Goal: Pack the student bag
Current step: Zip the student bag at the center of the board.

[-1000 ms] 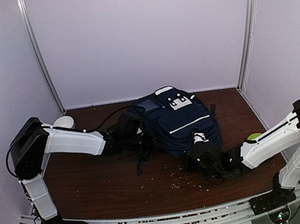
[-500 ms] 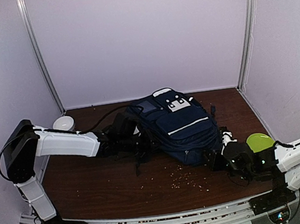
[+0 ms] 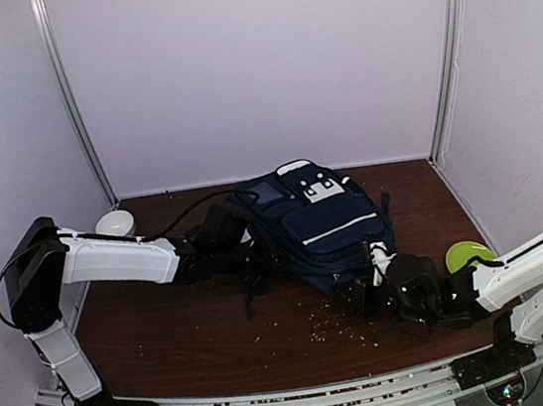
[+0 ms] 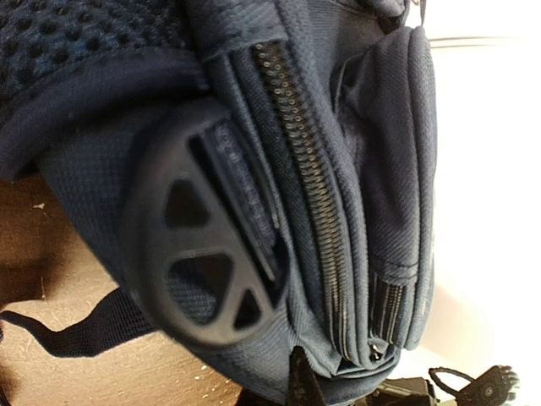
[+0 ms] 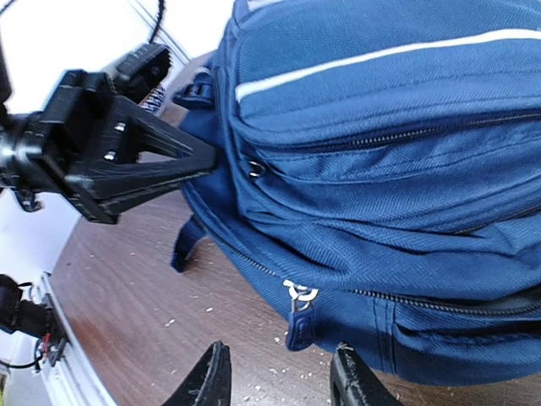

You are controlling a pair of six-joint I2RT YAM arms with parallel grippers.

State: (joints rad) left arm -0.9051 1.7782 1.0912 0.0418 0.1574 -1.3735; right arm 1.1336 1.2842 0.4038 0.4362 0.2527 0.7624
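bag: the backpack [image 3: 319, 219] lies front panel up in the middle of the table [image 3: 168, 327], with its zips shut as far as the views show.
zip tag: a small blue zip tag [image 5: 296, 320] hangs at the backpack's near lower edge.
risk, missed tag: the right claw [image 5: 281, 382] could close on air or on a fold of cloth. the tag is small and floppy and hangs just above the gap between the fingers, not in it.
risk, bag drags: a pull on the zip could slide the whole soft backpack toward the right arm instead of opening it, if the left claw [image 5: 203, 155] loses its hold.
risk, plate: a green plate [image 3: 469, 255] sits just beside the right arm, and a wide swing there could knock it.
risk, crumbs: crumbs [image 3: 338, 326] lie scattered on the table in front of the backpack, and a low claw could sweep them about.
left claw: closed tight, its tip against the backpack's left side near the straps. i cannot tell whether any cloth is pinched in it.
right claw: partly open and low over the table, just in front of the backpack's near edge. nothing is between its fingers and it touches nothing.
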